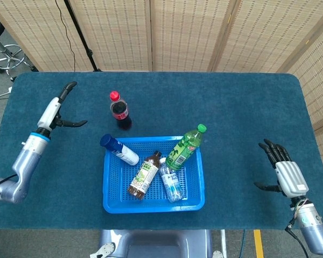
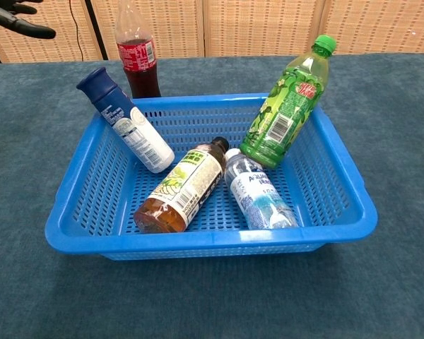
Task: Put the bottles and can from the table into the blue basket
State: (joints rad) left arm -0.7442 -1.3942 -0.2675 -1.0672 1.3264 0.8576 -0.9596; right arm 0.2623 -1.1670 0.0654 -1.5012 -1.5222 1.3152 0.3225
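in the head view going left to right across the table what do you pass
Left hand → cola bottle → brown tea bottle → green bottle → right hand.

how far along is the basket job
Mostly done: four bottles sit in the blue basket: the white bottle, brown bottle, clear bottle and green bottle. Nothing is in hand; the left hand and right hand are open and empty. Left: the cola bottle standing on the table behind the basket.
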